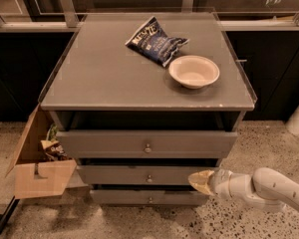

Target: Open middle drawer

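Gripper at the right end of the middle drawer

The gripper (201,180) comes in low from the right on a pale arm (269,187), its cream tip pointing left and lying over the right end of the middle drawer (134,175). Whether it is spread or closed cannot be told from this angle, and it may be touching the drawer front or only be in front of it.

The middle drawer sits between the taller top drawer (104,143) and the narrow bottom drawer (124,197) of a grey cabinet (104,68). Its small round knob (149,179) is at the centre of the front, well left of the gripper.

On the cabinet top lie a dark blue chip bag (155,41) and, just beside it, a pale bowl (194,71). An open cardboard box (39,176) stands on the speckled floor (269,138) against the cabinet's left side
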Available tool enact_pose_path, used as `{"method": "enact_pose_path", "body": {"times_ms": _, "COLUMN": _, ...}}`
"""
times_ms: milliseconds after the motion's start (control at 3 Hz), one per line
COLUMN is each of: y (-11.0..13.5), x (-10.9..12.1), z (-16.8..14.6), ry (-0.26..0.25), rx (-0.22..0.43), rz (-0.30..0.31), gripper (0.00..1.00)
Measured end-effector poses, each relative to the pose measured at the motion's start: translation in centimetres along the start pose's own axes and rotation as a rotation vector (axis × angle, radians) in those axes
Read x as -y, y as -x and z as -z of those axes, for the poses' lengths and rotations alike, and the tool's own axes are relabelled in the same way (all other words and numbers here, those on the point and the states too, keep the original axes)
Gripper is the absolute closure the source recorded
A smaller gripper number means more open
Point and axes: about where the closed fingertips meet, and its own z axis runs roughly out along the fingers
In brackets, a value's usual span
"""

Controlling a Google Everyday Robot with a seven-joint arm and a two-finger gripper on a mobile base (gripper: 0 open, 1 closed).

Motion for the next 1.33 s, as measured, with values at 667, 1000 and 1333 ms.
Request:
{"method": "enact_pose_path", "body": {"times_ms": 667, "y": 0.7, "x": -0.2, "z": -0.9, "ry": -0.034, "rx": 0.028, "rz": -0.009, "gripper": 1.0}}
{"method": "enact_pose_path", "body": {"times_ms": 1000, "y": 1.5, "x": -0.7, "z": -1.6, "ry": -0.067, "rx": 0.026, "rz": -0.022, "gripper": 1.0}}
{"method": "enact_pose_path", "body": {"times_ms": 1333, "y": 2.0, "x": -0.6, "z": -1.6, "ry": -0.134, "rx": 0.008, "rz": -0.028, "gripper": 1.0}}
